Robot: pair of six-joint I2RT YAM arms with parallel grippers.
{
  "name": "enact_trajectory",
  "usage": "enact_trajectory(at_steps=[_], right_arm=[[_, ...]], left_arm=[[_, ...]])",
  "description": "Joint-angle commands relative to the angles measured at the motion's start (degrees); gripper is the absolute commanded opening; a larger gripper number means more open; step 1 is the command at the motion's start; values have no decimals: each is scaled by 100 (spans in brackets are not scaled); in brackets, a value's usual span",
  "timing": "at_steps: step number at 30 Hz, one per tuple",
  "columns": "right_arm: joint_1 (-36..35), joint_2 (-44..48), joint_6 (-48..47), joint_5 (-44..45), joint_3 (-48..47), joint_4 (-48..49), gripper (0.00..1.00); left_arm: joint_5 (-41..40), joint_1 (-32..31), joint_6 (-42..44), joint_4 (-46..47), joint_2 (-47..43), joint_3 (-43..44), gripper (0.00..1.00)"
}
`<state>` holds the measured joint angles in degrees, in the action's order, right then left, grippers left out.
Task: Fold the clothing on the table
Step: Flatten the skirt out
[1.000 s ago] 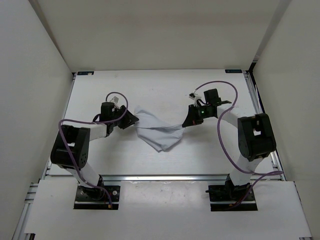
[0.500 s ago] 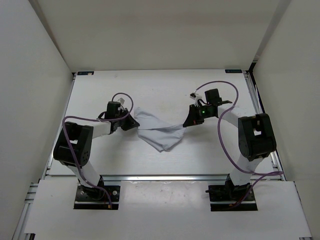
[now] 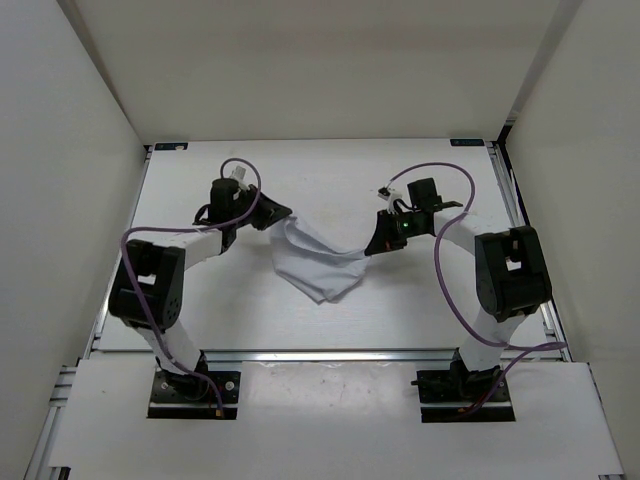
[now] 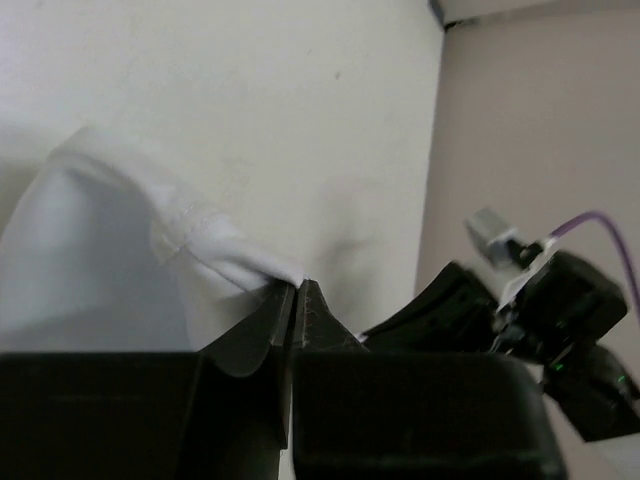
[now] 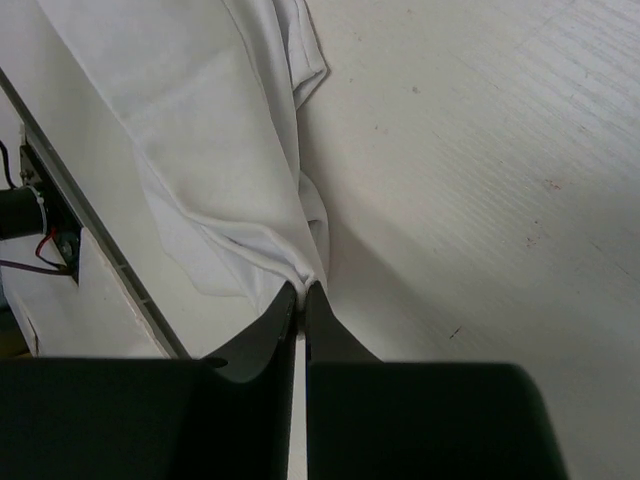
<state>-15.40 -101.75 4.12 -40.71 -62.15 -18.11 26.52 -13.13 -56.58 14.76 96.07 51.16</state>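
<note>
On worktop [image 3: 330,170], clothing [image 3: 315,265] strung between left jaws and right jaws, each pinched shut on a thin edge fold; risk: pulling apart too hard likely slips one edge free.

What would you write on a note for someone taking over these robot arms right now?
Left pincer: shut on one hemmed corner of the clothing.
Right pincer: shut on the opposite end.
Clothing: strung between the two pincers over the middle of the table, wrinkled, its loose part trailing toward the near edge.
Done: both ends gripped.
Left: no neat fold yet; probably spread it flat, then fold it over.
</note>
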Motion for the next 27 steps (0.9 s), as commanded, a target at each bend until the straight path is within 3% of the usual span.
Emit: enact_trajectory(at_steps=[1, 2, 4, 6, 7, 9, 13, 18, 20, 22, 23, 25, 27], right_arm=[[-68, -29, -122, -139, -201, -131, 0], [-112, -20, -139, -130, -157, -210, 0], [-138, -2, -227, -78, -175, -280, 0], [-174, 33, -262, -69, -122, -325, 0], [-165, 42, -263, -43, -113, -325, 0], [-209, 86, -254, -34, -113, -369, 0], [-148, 59, -280, -25, -174, -378, 0], [-86, 68, 9, 72, -157, -290, 0], [36, 50, 246, 491, -200, -263, 0], [185, -63, 519, 949, -297, -254, 0], [230, -116, 641, 1255, -385, -246, 0], [362, -274, 792, 1521, -552, -202, 0], [493, -449, 932, 1636, -745, -167, 4]], left_arm=[[-305, -120, -704, 1211, 603, 534, 11], [-297, -138, -949, 1700, 719, 605, 15], [-375, -129, -1406, 2387, 1053, 685, 48], [-455, -85, -1672, 2785, 1167, 729, 60], [-499, -7, -1699, 2899, 1168, 729, 72], [-482, 152, -1647, 2918, 1098, 816, 79], [-297, 512, -1120, 2629, 704, 695, 76], [-358, 838, 1215, 355, 35, 765, 65], [-403, 794, 1560, 150, -333, 424, 55], [-367, 646, 1685, 132, -597, 63, 36], [-385, 523, 1711, 158, -755, -122, 20], [-472, 277, 1720, 115, -966, -421, 7], [-507, -91, 1676, 211, -1134, -711, 2]])
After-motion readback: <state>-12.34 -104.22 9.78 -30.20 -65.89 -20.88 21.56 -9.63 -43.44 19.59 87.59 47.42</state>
